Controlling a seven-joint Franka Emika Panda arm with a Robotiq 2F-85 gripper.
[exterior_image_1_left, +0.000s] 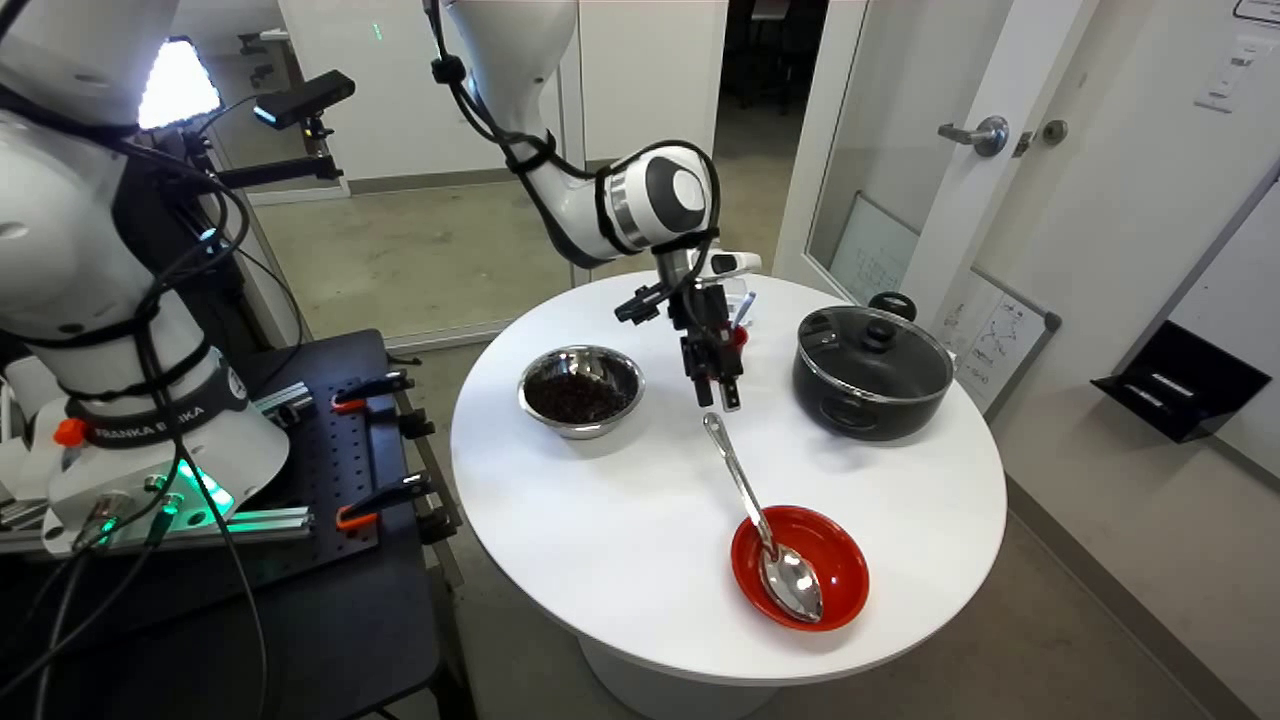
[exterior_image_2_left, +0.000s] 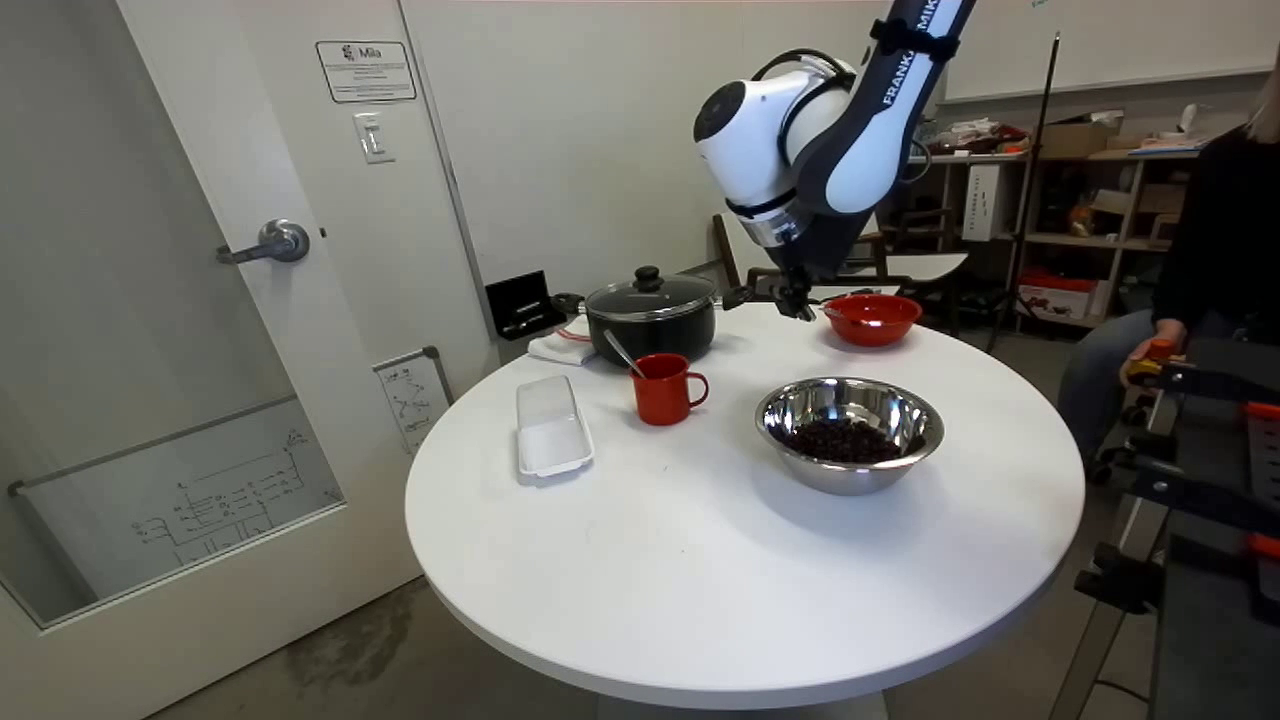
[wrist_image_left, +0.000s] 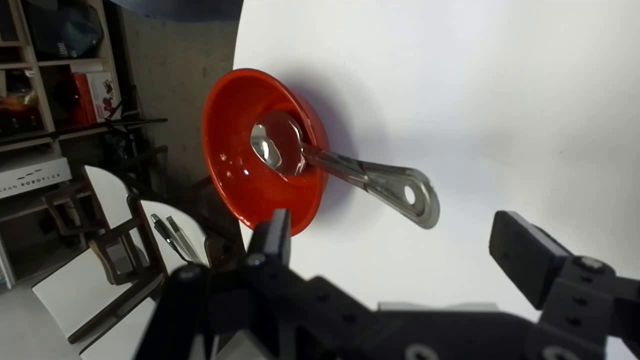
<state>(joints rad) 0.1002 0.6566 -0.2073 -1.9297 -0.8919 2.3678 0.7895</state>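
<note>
My gripper (wrist_image_left: 392, 225) is open with nothing between its fingers. It points down over the white table in both exterior views (exterior_image_1_left: 718, 402) (exterior_image_2_left: 797, 308). The nearest thing is a silver spoon (wrist_image_left: 345, 167). Its bowl end rests in a shallow red bowl (wrist_image_left: 225, 150) and its handle leans out over the rim. In the wrist view the handle's holed end lies just ahead of the gap between the fingers, apart from both. The spoon (exterior_image_1_left: 742, 480) and red bowl (exterior_image_1_left: 848, 565) also show in an exterior view, with the handle end just below the fingertips.
A black lidded pot (exterior_image_1_left: 870, 400) stands near the gripper. A steel bowl (exterior_image_2_left: 850, 481) holds dark small pieces. A red mug (exterior_image_2_left: 662, 392) with a utensil, a white container (exterior_image_2_left: 553, 445) and a white cloth (exterior_image_2_left: 560, 348) are on the round table (exterior_image_2_left: 640, 580). A person (exterior_image_2_left: 1200, 240) sits beyond.
</note>
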